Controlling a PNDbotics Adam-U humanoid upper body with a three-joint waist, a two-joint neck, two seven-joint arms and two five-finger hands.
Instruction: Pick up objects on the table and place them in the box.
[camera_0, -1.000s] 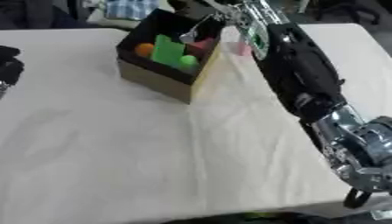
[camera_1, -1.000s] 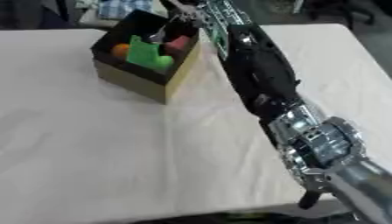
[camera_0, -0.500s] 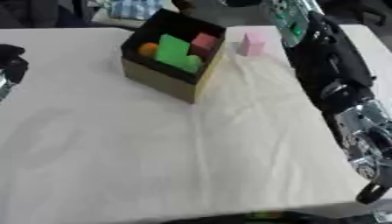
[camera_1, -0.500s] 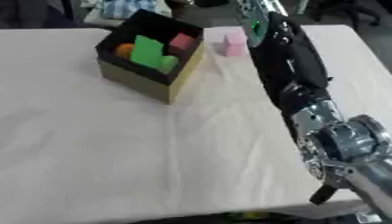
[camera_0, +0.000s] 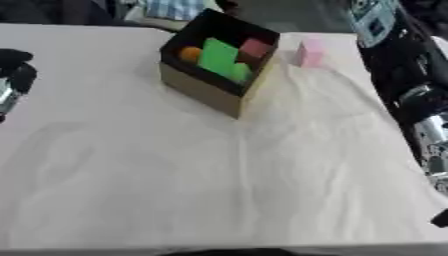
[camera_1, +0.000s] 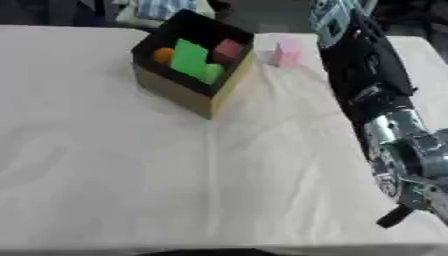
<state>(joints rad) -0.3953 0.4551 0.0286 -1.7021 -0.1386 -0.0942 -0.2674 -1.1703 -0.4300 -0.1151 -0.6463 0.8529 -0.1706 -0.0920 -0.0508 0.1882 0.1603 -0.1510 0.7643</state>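
box (camera_1: 179, 92): open-topped, dark inside, tan outer wall, far centre of table
in box: orange ball (camera_1: 163, 54), green block (camera_1: 190, 58), red block (camera_1: 229, 49)
pink block (camera_1: 286, 52): on cloth, just right of box, apart from it
table (camera_1: 131, 170): cream cloth, creased
right arm (camera_1: 372, 90): along right edge, hand not visible

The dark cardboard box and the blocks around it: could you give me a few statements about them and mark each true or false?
1. The dark cardboard box holds a green block. True.
2. The pale pink block lies inside the box. False: it stands on the white cloth just right of the box.
3. An orange ball sits in the box. True.
4. The box is empty. False: it holds green, orange and reddish pieces.
5. A robot hand is gripping the pink block. False: nothing touches it.
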